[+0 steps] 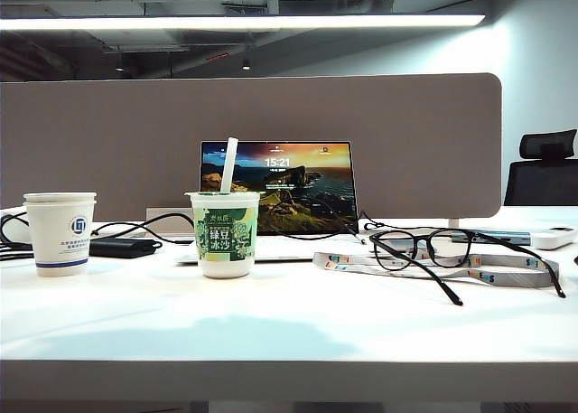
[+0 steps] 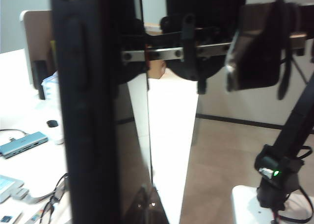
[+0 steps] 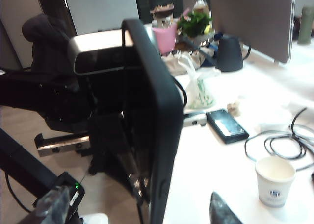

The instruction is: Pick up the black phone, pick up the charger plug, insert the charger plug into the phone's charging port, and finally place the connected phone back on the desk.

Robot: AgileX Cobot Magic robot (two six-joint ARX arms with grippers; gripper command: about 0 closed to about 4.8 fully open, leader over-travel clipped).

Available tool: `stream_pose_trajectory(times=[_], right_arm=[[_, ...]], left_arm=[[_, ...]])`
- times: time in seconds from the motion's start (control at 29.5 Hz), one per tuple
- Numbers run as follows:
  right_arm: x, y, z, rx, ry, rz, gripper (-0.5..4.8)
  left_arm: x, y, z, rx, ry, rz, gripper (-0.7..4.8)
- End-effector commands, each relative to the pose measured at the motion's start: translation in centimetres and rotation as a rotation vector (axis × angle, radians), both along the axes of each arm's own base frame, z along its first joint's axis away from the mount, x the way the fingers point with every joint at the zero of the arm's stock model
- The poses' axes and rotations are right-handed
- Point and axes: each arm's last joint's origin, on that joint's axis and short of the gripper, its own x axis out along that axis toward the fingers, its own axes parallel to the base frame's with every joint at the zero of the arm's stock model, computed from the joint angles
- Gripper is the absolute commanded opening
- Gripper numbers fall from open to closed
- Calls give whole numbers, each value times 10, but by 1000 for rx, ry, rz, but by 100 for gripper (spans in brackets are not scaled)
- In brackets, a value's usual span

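The desk [image 1: 289, 323] is smooth white laminate with a soft sheen, backed by a matt grey-beige fabric partition [image 1: 117, 142]. The phone [image 2: 88, 111] has a glossy black edge; the cup [image 1: 60, 232] is matt white paper, the drink tub [image 1: 224, 234] shiny printed plastic. The glasses [image 1: 433, 250] are glossy black plastic on a printed cloth lanyard [image 1: 506, 273].

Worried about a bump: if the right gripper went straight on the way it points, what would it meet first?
Probably the black phone, standing edge-on just ahead between the open right gripper's fingertips, with the left gripper clamping it from behind. Depth there is hard to judge.
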Motion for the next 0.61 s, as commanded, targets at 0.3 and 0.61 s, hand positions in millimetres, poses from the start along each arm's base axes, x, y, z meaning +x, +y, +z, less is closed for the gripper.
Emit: stream_pose_trajectory(times=[0.3, 0.61], right_arm=[[3, 5, 7, 63, -66, 34, 367], [1, 6, 9, 82, -45, 102, 363]], left_arm=[[-10, -19, 7, -25, -36, -93, -6], [-11, -33, 4, -30, -32, -127, -6]])
